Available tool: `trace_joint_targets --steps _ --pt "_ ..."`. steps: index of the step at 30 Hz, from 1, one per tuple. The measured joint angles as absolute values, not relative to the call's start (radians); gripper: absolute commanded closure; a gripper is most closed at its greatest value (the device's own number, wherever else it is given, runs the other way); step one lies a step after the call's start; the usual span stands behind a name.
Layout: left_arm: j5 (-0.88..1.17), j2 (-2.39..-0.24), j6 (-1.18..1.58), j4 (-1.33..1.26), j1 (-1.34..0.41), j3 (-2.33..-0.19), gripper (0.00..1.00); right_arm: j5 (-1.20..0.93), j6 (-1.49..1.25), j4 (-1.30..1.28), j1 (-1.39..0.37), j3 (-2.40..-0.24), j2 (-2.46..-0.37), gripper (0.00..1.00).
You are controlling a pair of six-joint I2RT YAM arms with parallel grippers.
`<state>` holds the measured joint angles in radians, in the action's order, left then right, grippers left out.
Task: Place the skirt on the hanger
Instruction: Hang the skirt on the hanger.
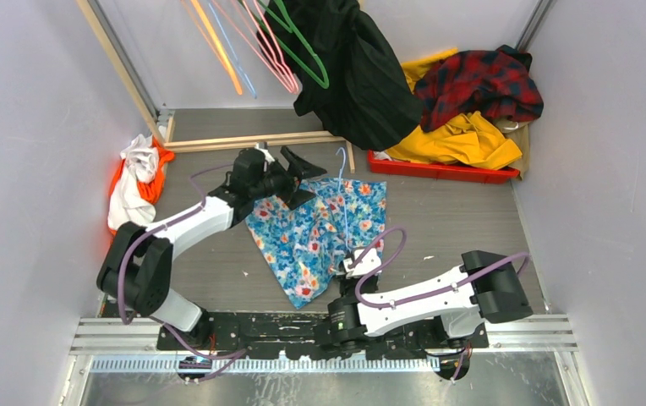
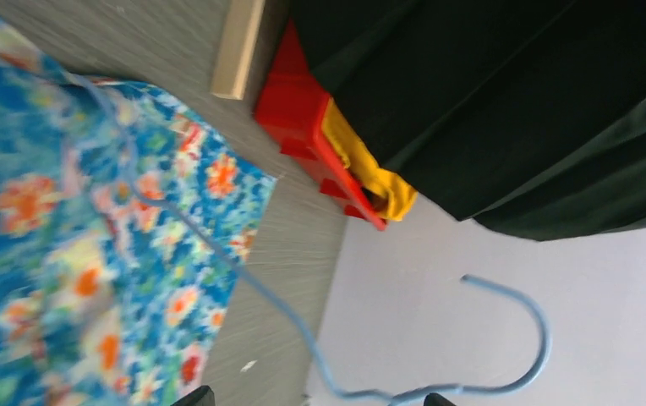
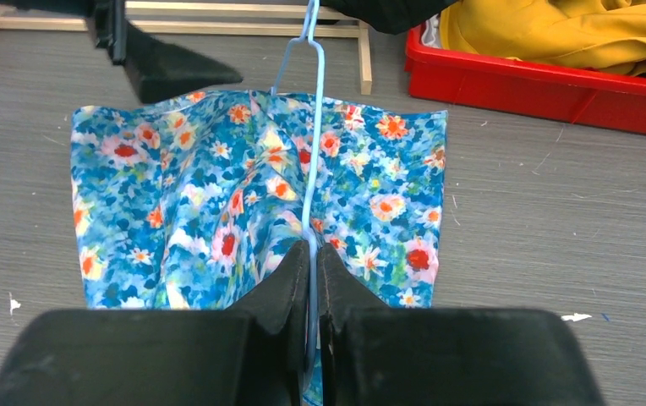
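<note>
Top external: limp skirt (image 1: pixel 315 233).
Pinch thin twelve-o'clock edge (slippy) with open left tool (image 1: pixel 307 182); right tool (image 3: pixel 313 254) clamped on hanger (image 3: pixel 314 127).

Bare tabletop (image 1: pixel 463 224) lay open at 3 o'clock of the skirt (image 1: pixel 311 241), with a narrower band at 9 o'clock. At 12 o'clock a hanging black coat (image 1: pixel 370 85) and a wooden batten (image 1: pixel 252 141) closed the way; a red bin (image 1: pixel 442 170) blocked 1 o'clock. The left tool (image 1: pixel 315 182), spread wide, hung over the skirt's far edge; the right tool (image 3: pixel 313 249) pinched the hanger (image 3: pixel 314 135) at 6 o'clock.
</note>
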<state>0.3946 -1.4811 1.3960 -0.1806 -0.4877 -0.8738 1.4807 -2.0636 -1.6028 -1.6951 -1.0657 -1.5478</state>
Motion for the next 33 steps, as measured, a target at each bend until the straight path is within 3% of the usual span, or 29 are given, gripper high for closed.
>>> trace_joint_targets --steps 9,16,23,26,30,33 --pt "0.43 -1.597 1.54 -0.258 -0.503 -0.967 0.16 1.481 -2.064 -1.603 -1.695 -1.055 -1.56 0.99" --pt "0.427 -1.607 1.575 -0.272 -0.516 -0.967 0.3 1.483 -2.064 -1.603 -1.695 -1.037 -1.56 0.99" --pt "0.418 -1.664 1.596 -0.301 -0.553 -0.967 0.35 1.483 -2.064 -1.603 -1.695 -1.037 -1.56 0.99" --pt "0.411 -1.682 1.6 -0.304 -0.564 -0.967 0.44 1.483 -2.064 -1.603 -1.695 -1.037 -1.56 0.99" --pt "0.41 -1.711 1.619 -0.34 -0.568 -0.967 0.67 1.484 -2.064 -1.602 -1.696 -1.032 -1.56 0.99" --pt "0.408 -1.745 1.628 -0.368 -0.568 -0.97 0.78 1.484 -2.064 -1.603 -1.697 -1.028 -1.56 0.99"
